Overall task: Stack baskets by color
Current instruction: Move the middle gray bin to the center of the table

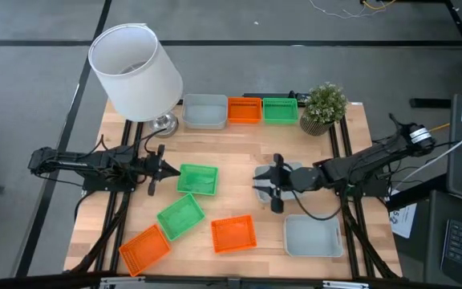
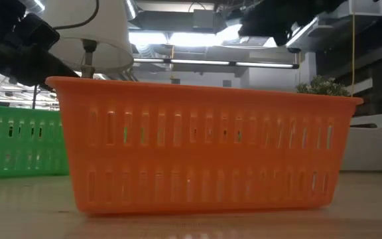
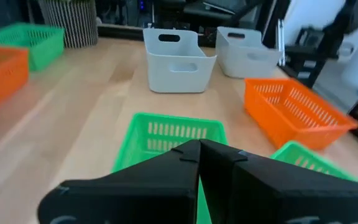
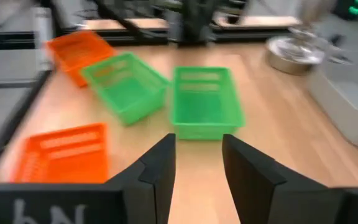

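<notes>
Three baskets stand in a row at the far edge: grey [image 1: 204, 111], orange [image 1: 244, 110], green [image 1: 280, 110]. Nearer lie two green baskets [image 1: 197, 179] [image 1: 180, 216], two orange ones [image 1: 143, 247] [image 1: 233, 234] and a grey one [image 1: 312, 236]. Another grey basket [image 1: 295, 169] shows partly under my right gripper [image 1: 265, 186], which hovers open and holds nothing [image 4: 197, 149], pointing toward the green basket [image 4: 204, 102]. My left gripper [image 1: 157, 168] is shut at the table's left, just short of that green basket [image 3: 173, 134].
A large white lampshade [image 1: 135, 71] on its metal base [image 1: 164, 124] stands at the far left, and a potted plant [image 1: 324, 107] at the far right. Bare wood lies between the far row and the middle baskets. In the low view an orange basket [image 2: 201, 153] fills the foreground.
</notes>
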Controlling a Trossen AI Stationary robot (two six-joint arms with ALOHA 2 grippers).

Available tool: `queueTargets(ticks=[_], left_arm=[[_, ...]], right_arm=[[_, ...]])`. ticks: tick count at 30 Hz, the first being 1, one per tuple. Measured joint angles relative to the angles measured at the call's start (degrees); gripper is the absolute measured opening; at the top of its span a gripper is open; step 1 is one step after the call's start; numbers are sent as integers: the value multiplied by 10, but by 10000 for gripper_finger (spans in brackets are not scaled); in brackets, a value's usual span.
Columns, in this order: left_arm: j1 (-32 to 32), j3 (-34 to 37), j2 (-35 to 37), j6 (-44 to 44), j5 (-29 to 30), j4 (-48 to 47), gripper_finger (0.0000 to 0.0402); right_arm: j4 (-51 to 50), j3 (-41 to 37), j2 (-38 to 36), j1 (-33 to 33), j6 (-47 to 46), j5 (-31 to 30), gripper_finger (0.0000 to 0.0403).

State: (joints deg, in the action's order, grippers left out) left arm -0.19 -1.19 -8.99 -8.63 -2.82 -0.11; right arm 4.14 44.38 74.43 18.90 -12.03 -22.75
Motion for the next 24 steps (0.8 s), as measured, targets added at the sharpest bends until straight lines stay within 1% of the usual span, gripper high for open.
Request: queueTargets(ticks=[3, 7, 10, 14, 20, 24], left_arm=[[0, 1, 0, -43, -1, 5, 0], [0, 1, 0, -47, 3, 8, 0], [0, 1, 0, -45, 3, 10, 0], [0, 1, 0, -45, 3, 10, 0], [0, 1, 0, -43, 4, 10, 0], [0, 1, 0, -43, 9, 10, 0]], right_arm=[[-18, 0, 7, -7, -41, -3, 132], [-64, 0, 7, -11, -102, -2, 132], [-98, 0, 3, -12, -115, -10, 132], [-147, 0, 1, -12, -102, -45, 132], [-203, 0, 5, -18, -58, -29, 132], [-216, 0, 2, -45, -4, -31, 132]])
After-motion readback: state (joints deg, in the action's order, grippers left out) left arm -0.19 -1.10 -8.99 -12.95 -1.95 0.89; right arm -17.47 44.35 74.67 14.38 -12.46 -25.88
